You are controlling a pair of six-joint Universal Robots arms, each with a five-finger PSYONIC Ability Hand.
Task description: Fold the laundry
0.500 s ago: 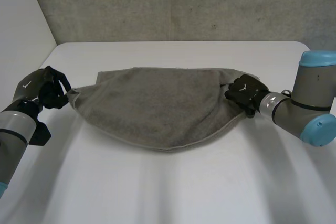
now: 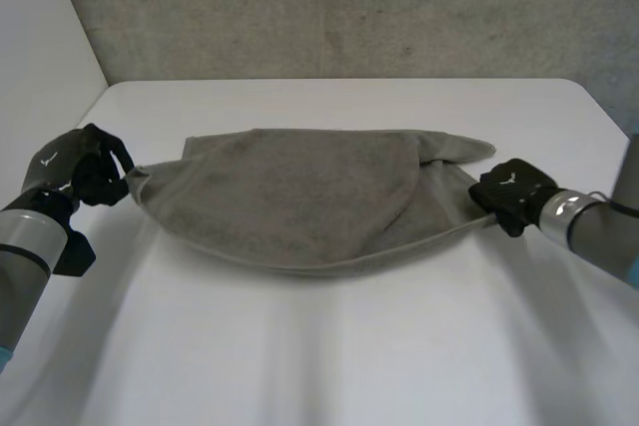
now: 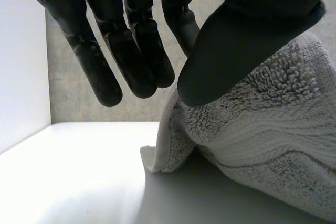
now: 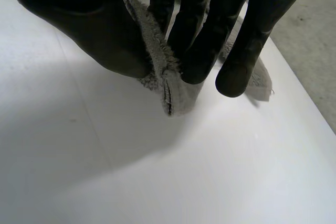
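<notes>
Your left hand [image 2: 75, 175], near left edge of table [image 2: 319, 356]: thumb clamped on left end of towel [image 2: 290, 197], other fingers straight. Thin grip; pull hard and end may slip out

Towel stretched across middle of table, closer to far edge, saggy curve toward near edge, top layer crooked. Fold now and it may come out lopsided

Your right hand [image 2: 511, 195], toward right edge: thumb and fingers pinch right end. Only small bit held; may drop
</notes>
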